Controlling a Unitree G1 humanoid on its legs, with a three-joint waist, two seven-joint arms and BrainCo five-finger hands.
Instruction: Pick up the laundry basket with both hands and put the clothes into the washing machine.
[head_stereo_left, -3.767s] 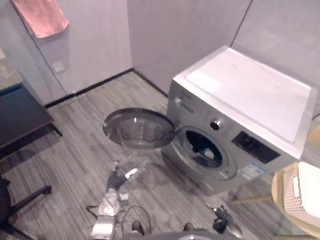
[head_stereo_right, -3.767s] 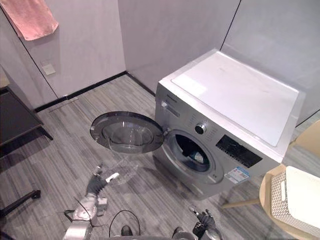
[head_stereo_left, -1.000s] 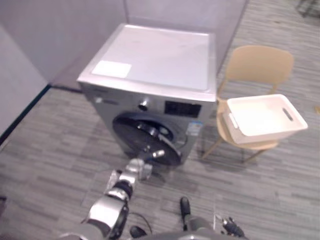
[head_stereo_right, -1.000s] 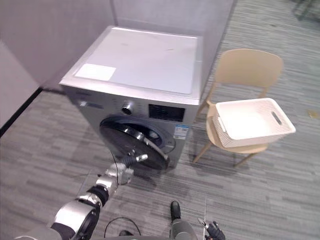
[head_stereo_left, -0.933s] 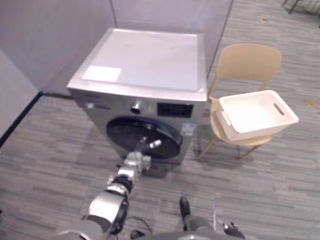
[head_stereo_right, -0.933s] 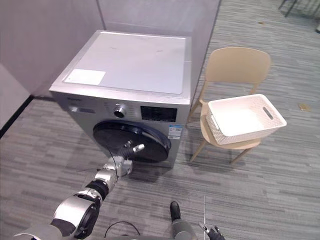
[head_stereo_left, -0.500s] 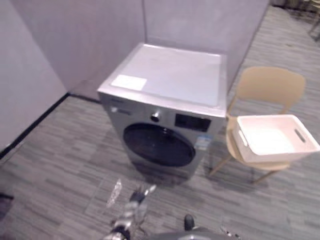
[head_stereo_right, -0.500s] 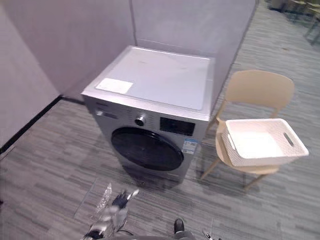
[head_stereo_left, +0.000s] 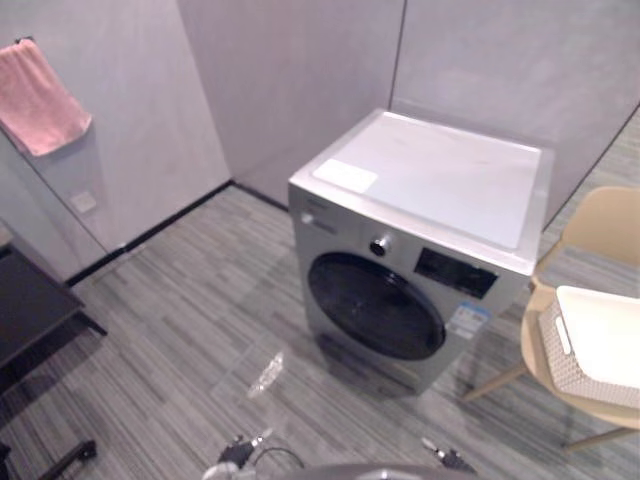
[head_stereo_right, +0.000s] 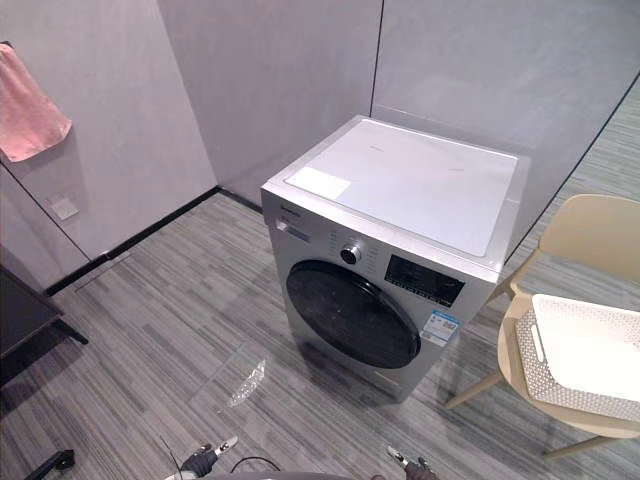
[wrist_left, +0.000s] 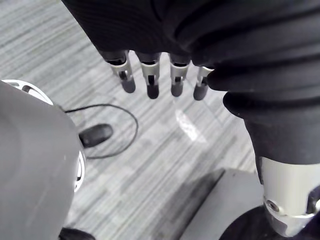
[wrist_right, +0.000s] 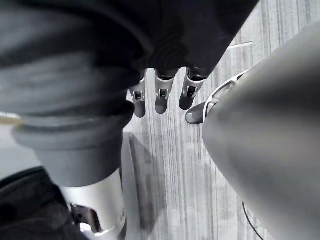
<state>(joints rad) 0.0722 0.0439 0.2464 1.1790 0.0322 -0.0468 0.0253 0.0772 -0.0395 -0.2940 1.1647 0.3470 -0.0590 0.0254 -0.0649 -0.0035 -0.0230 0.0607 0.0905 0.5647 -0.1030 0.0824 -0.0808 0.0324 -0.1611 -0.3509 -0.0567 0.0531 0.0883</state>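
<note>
Washing machine (head_stereo_left: 430, 200): silver front-loader, centre of the head view. Its round dark door (head_stereo_left: 375, 305) is shut.

Laundry basket (head_stereo_right: 580, 360): white, resting on a tan chair (head_stereo_right: 590, 235) at 3 to 4 o'clock, just beside the machine. Neither hand touches it.

Left hand (wrist_left: 150, 85): low at 7 o'clock, fingers hanging straight, holding nothing.

Right hand (wrist_right: 161, 100): low at 5 o'clock, fingers likewise straight and empty.

Pink towel (head_stereo_left: 40, 95): on the wall at 10 o'clock.

Progress: the basket is not lifted and the door, open earlier, has been closed.

Unclear: the basket and chair are cut off at the frame edge. The basket's inside reads plain white, with no clothes made out. The dark door hides the drum.
</note>
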